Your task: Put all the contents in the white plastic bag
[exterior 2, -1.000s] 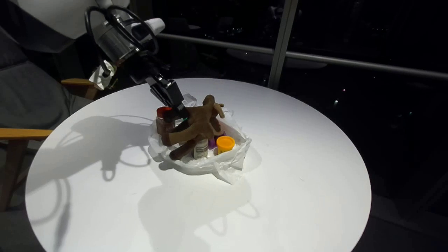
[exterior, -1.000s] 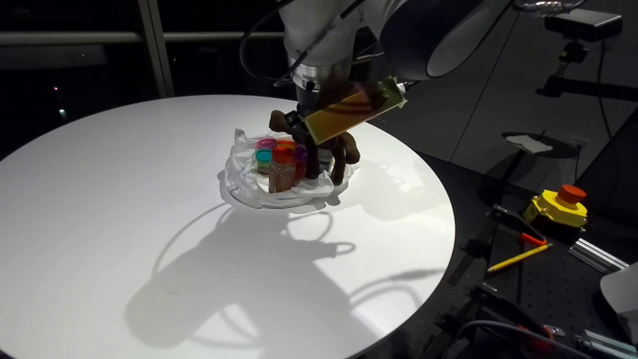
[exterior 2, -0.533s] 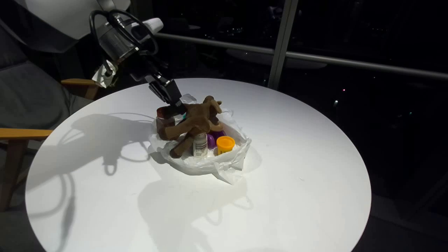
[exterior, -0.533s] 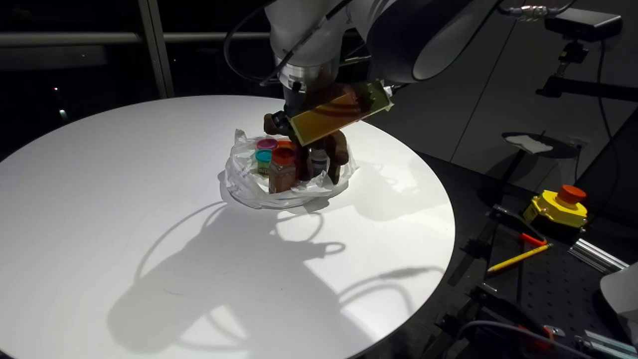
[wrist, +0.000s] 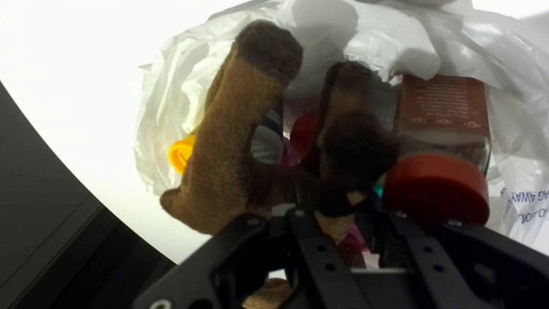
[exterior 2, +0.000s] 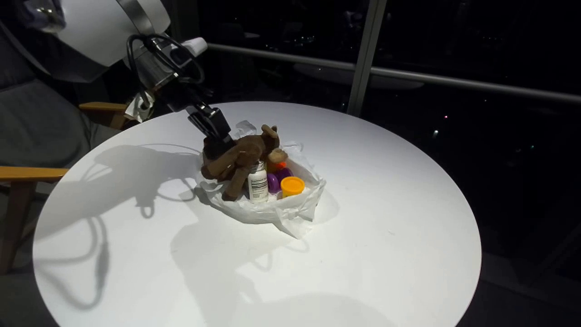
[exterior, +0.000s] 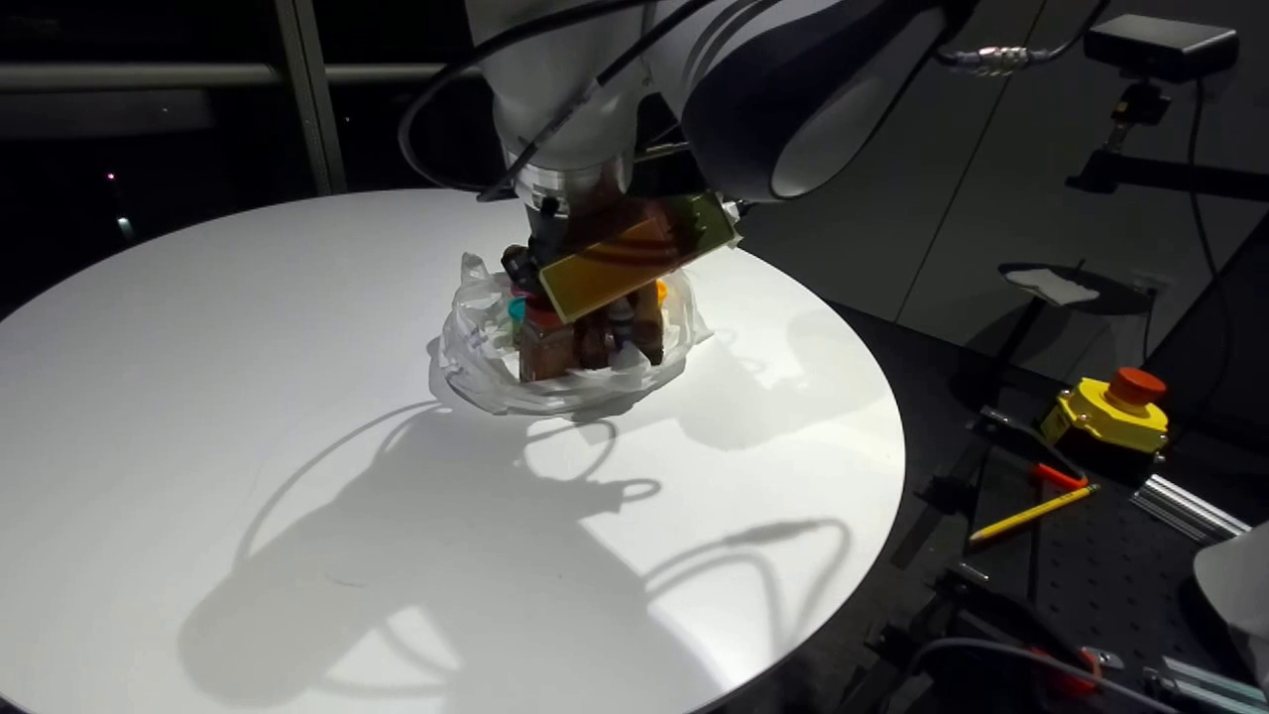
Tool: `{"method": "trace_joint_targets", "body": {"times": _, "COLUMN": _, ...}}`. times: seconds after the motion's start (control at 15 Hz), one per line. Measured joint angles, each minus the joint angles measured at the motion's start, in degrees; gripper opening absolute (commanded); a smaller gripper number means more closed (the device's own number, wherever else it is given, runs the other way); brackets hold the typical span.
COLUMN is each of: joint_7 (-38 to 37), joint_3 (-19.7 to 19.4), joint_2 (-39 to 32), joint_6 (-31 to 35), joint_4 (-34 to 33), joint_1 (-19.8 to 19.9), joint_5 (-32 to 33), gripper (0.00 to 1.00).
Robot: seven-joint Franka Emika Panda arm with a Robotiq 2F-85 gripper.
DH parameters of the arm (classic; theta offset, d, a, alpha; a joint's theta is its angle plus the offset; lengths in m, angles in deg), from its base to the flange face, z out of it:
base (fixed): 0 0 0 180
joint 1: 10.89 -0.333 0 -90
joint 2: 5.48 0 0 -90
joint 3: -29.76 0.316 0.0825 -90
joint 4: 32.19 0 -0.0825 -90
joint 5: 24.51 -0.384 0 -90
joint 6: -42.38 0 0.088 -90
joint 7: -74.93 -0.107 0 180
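My gripper point(wrist: 336, 204) is opening around a brown plush toy point(wrist: 223, 146), which sits low over and partly inside the open white plastic bag point(exterior 2: 295, 215). The toy's legs hang among the things in the bag, as an exterior view point(exterior 2: 243, 154) shows. The bag also holds a red-lidded jar point(wrist: 441, 116), a white bottle point(exterior 2: 258, 186), an orange-lidded tub point(exterior 2: 292, 185), purple items point(exterior 2: 273, 182) and a teal-lidded tub point(exterior: 517, 309). The jar stands close beside my gripper. In an exterior view, the coloured plate point(exterior: 625, 266) on my wrist hides the fingers.
The bag lies on a round white table point(exterior: 327, 377). Beyond the table stand a yellow stop-button box point(exterior: 1105, 416) and a pencil point(exterior: 1034, 513). A chair point(exterior 2: 22, 122) is close to the table edge.
My gripper has moved down with the plush toy, and leftward in both exterior views. The toy sits lower among the bag's contents. The white bottle has shifted slightly.
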Motion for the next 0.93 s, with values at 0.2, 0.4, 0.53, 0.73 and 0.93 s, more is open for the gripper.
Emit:
{"method": "trace_joint_targets", "body": {"times": 0.2, "joint_7": 0.0, "joint_3": 0.0, "joint_2": -0.1, "joint_6": 0.0, "joint_4": -0.5, "joint_1": 0.1, "joint_5": 0.0, "gripper": 0.84}}
{"method": "trace_joint_targets", "body": {"times": 0.4, "joint_7": 0.0, "joint_3": -0.1, "joint_2": -0.1, "joint_6": 0.2, "joint_4": -0.6, "joint_1": 0.3, "joint_5": 0.0, "gripper": 1.0}}
{"method": "trace_joint_targets", "body": {"times": 0.53, "joint_7": 0.0, "joint_3": -0.1, "joint_2": -0.1, "joint_6": 0.7, "joint_4": -0.6, "joint_1": 0.6, "joint_5": 0.0, "gripper": 1.0}}
{"method": "trace_joint_targets", "body": {"times": 0.73, "joint_7": 0.1, "joint_3": -0.1, "joint_2": 0.8, "joint_6": 1.1, "joint_4": -0.5, "joint_1": 1.0, "joint_5": -0.6, "gripper": 1.0}}
{"method": "trace_joint_targets", "body": {"times": 0.93, "joint_7": 1.1, "joint_3": 0.3, "joint_2": 4.3, "joint_6": 1.0, "joint_4": 0.0, "joint_1": 1.0, "joint_5": -3.7, "gripper": 1.0}}
